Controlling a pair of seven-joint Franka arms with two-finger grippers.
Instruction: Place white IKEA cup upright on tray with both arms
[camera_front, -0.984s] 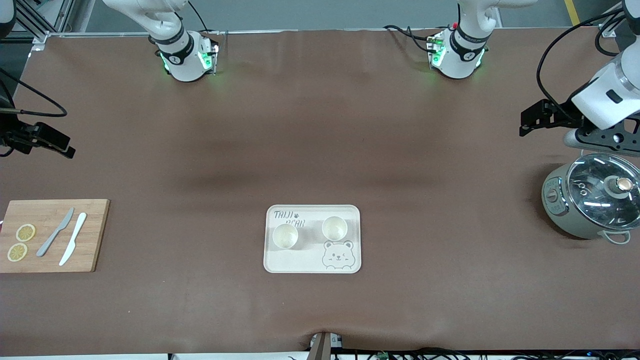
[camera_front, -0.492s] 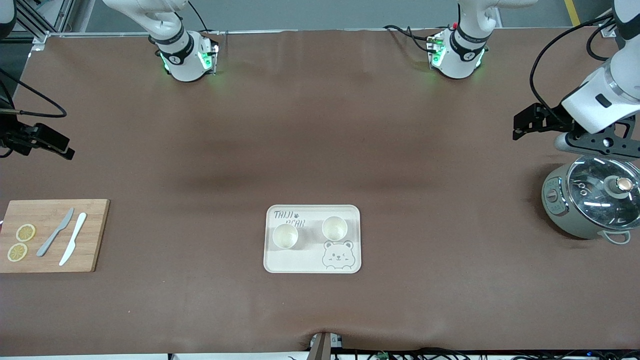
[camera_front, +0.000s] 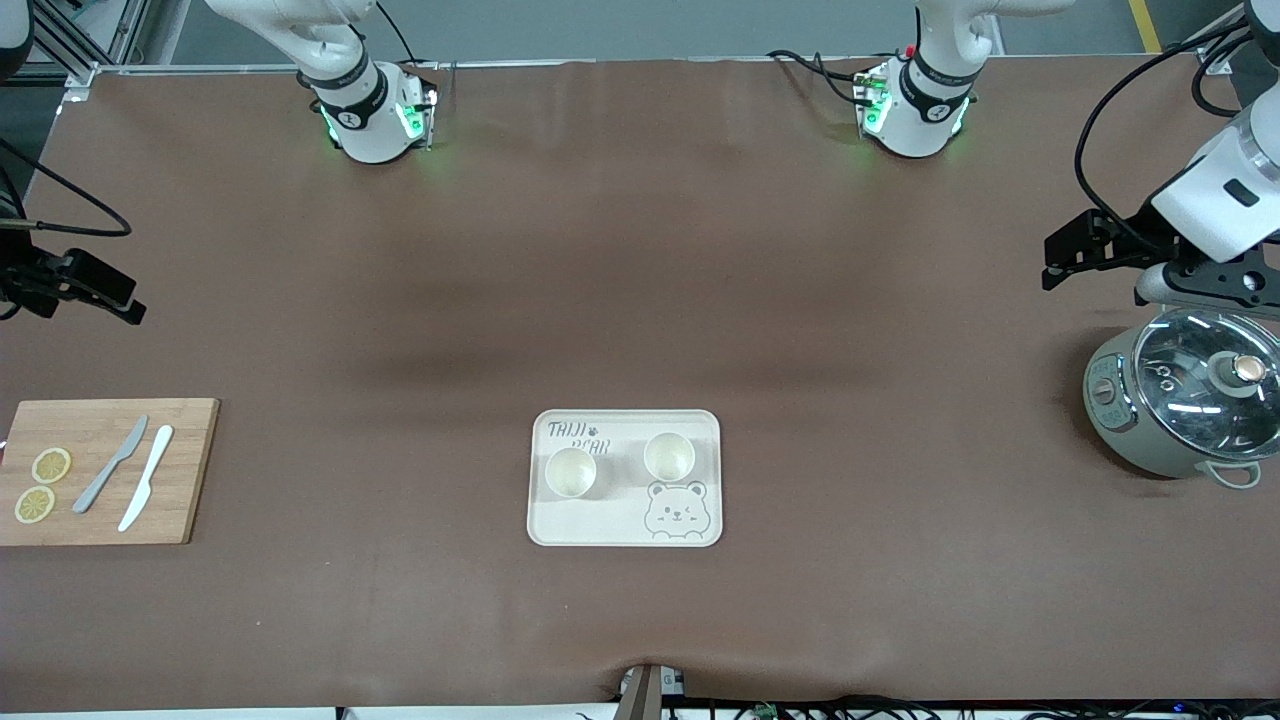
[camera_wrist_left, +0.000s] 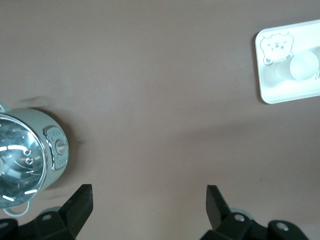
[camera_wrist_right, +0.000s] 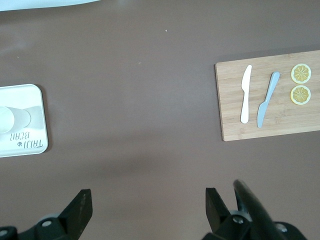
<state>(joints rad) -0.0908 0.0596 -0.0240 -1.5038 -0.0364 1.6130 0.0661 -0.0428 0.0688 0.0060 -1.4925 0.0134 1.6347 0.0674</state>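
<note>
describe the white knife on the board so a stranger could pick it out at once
Start at the wooden cutting board at the right arm's end of the table. Two knives lie side by side on it, beside two lemon slices. The white knife is the one farther from the slices; its neighbour, the grey knife, lies between it and them.

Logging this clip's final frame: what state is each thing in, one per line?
Cups: both upright on the tray, apart.
Tray: flat on the table.
Pot: glass lid on.
Knives: lying on the board.
Lemon slices: flat on the board.
Left gripper: open, empty, by the pot.
Right gripper: open, empty, over bare table.
</note>
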